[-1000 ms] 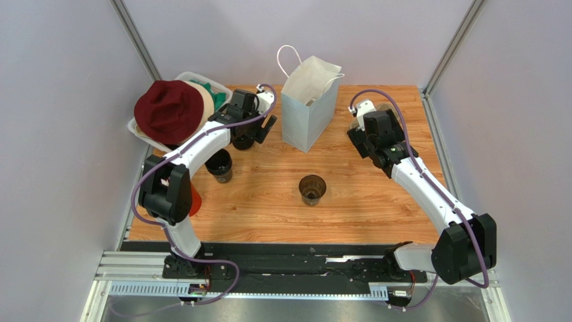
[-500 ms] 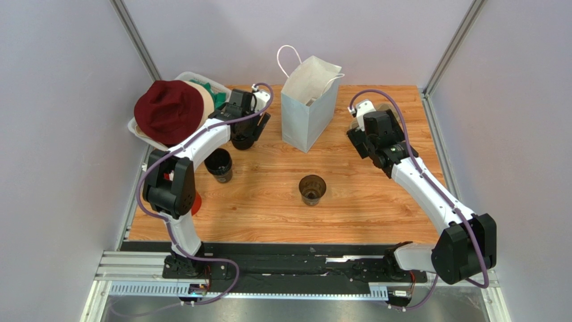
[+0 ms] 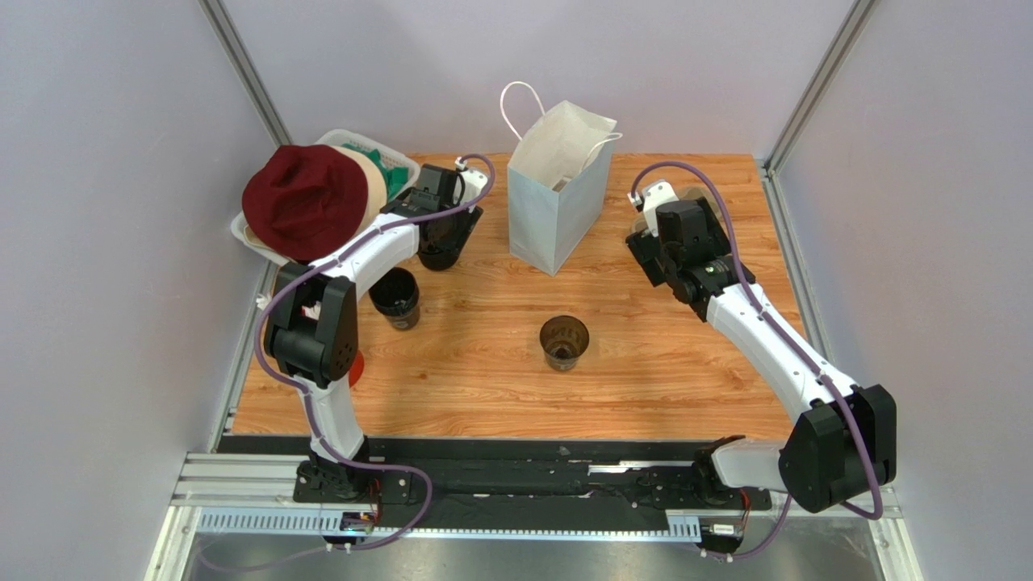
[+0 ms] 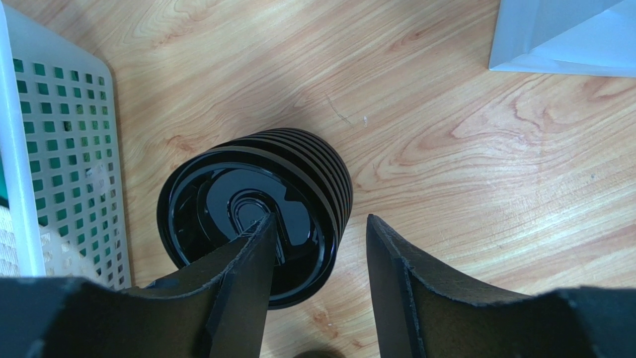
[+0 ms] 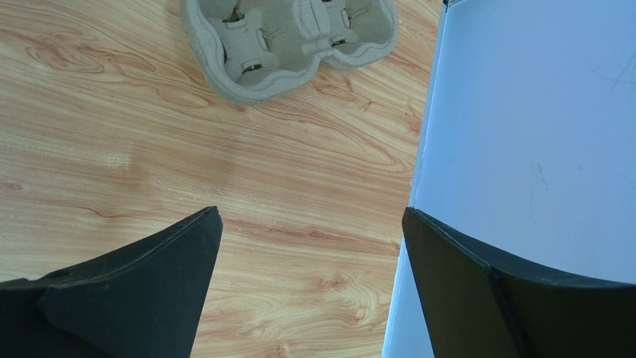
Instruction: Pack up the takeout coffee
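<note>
- While the takeout coffee [image 3: 565, 341] stands lidless on the wooden table [image 3: 631, 387], in front of the pale-blue paper bag [image 3: 555, 194] and apart from it, packing looks barely begun: the cup is not in the bag.
- Left gripper [image 4: 319, 224] hangs over a stack of black lids [image 4: 298, 160] beside a white basket [image 4: 67, 149]. Its jaws are partly apart, one finger over the top lid, the other just outside the stack's wall, not pinching.
- Right gripper [image 5: 311, 216] is spread wide and empty beside the bag's wall, with a grey pulp tray [image 5: 284, 45] beyond.
- Probably left to do: lid the cup, then lift it into the bag.
</note>
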